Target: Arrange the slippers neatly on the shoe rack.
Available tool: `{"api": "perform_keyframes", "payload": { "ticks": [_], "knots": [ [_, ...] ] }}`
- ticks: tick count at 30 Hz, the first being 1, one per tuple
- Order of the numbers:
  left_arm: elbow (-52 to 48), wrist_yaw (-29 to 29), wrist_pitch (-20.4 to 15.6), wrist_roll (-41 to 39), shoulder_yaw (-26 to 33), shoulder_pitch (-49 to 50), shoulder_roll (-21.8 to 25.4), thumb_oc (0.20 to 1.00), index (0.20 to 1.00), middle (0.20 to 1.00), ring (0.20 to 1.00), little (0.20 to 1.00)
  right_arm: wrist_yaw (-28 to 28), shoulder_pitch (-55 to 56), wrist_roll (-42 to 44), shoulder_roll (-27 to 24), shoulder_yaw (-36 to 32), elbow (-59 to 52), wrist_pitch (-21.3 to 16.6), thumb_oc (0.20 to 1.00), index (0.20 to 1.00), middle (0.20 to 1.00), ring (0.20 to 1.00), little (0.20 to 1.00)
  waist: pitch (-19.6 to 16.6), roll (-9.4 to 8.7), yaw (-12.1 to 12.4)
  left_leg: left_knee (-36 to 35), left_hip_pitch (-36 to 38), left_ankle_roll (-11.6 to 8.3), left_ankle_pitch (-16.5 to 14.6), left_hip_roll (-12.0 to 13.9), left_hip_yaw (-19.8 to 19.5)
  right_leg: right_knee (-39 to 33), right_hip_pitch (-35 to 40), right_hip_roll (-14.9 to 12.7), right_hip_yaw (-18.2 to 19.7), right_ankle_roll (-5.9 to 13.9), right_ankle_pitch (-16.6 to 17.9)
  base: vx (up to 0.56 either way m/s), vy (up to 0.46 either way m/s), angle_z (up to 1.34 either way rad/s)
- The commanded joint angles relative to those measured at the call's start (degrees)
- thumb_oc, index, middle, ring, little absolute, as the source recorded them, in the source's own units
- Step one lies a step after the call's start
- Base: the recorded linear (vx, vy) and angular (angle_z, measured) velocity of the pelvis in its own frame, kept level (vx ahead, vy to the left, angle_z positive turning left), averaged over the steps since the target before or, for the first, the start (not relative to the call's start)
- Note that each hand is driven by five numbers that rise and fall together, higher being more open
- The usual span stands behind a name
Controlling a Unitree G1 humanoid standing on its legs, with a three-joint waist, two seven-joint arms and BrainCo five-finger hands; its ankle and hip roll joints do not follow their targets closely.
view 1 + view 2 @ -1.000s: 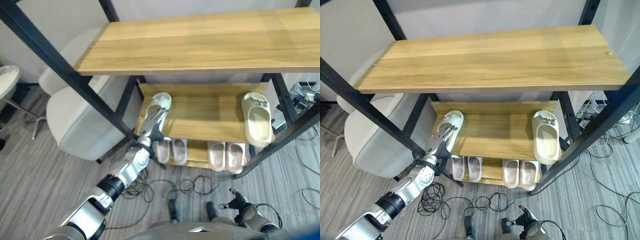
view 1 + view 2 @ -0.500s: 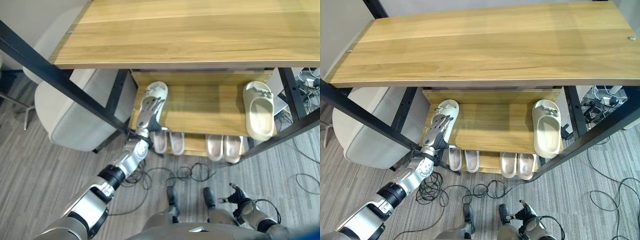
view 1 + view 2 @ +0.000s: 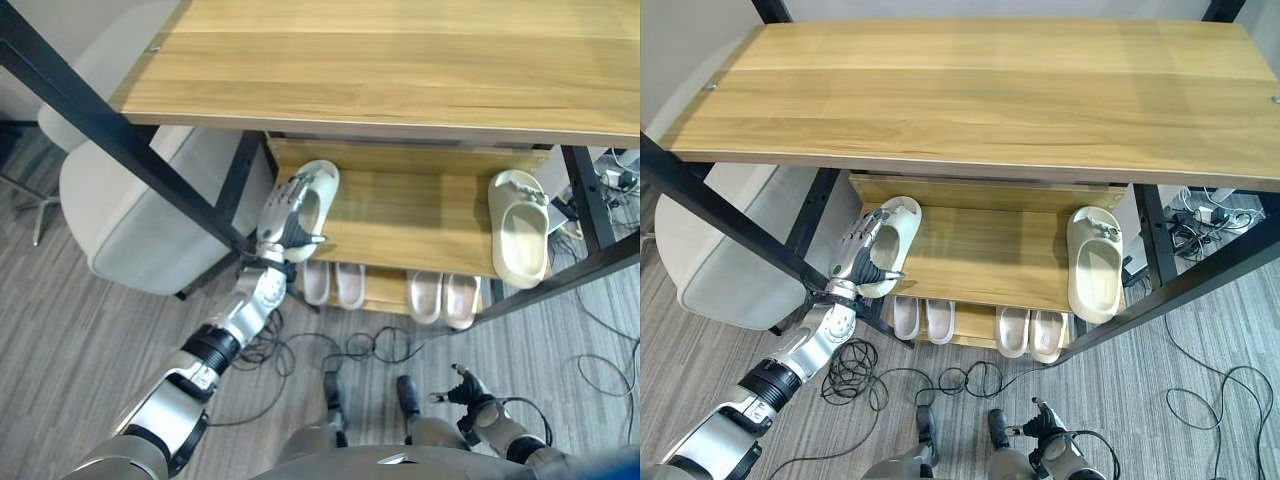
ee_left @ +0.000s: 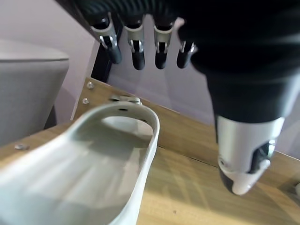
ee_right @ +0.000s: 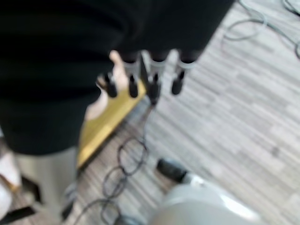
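Under the rack's top board, the left robot hand (image 3: 284, 212) hovers with fingers straight and spread above the left slipper (image 3: 316, 205) on the middle shelf (image 3: 405, 220), apparently not touching it.

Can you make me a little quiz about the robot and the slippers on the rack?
1. True or false: the left hand is at the cream slipper on the middle shelf.
2. How many pairs of pink slippers sit on the bottom shelf?
3. Where is the other cream slipper? A) top shelf B) right end of the middle shelf C) floor

Key: 1 true; 2 two; 3 B. The right hand hangs by the robot's leg, fingers relaxed.
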Motion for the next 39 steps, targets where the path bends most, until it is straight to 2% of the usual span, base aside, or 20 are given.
{"api": "perform_keyframes", "payload": {
  "ticks": [1, 17, 27, 39],
  "knots": [
    [1.90, 2.84, -0.44, 0.72, 1.58, -5.18, 1.84, 1.000, 1.000, 1.000, 1.000, 1.000, -0.05, 0.55, 1.48, 1.12, -0.16, -0.02, -1.82, 1.000, 1.000, 1.000, 1.000, 1.000, -0.61, -0.82, 1.28, 0.27, 2.57, -0.79, -4.98, -1.21, -1.15, 3.38, -3.37, -3.11, -0.88, 4.45, -2.48, 0.00, 0.000, 0.00],
    [9.71, 2.87, 2.57, 5.51, -3.00, -15.07, 6.54, 1.000, 1.000, 1.000, 1.000, 1.000, -0.73, -1.19, 1.70, 1.04, -0.05, 2.01, -2.11, 1.000, 1.000, 1.000, 1.000, 1.000, 0.28, -1.30, 1.01, 0.34, -0.57, -0.76, -4.20, -0.72, -0.89, 4.17, -6.88, -3.08, -0.75, 4.70, -1.57, 0.00, 0.000, 0.00],
    [10.51, 3.17, 4.10, 9.21, -5.52, -18.33, 7.13, 1.000, 1.000, 1.000, 1.000, 1.000, -1.38, -2.04, 1.85, 1.11, 0.33, 1.90, -2.65, 1.000, 1.000, 1.000, 1.000, 1.000, 1.30, -1.81, 0.83, 0.61, -2.10, -0.70, -4.05, -0.64, -0.64, 4.90, -8.68, -3.21, -0.68, 4.71, -1.42, 0.00, 0.000, 0.00],
    [16.45, 3.65, 6.95, 13.33, -10.65, -25.64, 6.28, 1.000, 1.000, 1.000, 1.000, 1.000, -3.33, -5.01, 2.79, 0.41, 0.66, 1.56, -3.59, 1.000, 1.000, 1.000, 1.000, 1.000, 2.79, -1.52, 0.33, 0.89, -4.87, -0.66, -3.52, -0.63, -0.30, 5.76, -12.05, -3.68, -0.50, 4.86, -0.77, 0.00, 0.003, -0.01]
  ]
}}
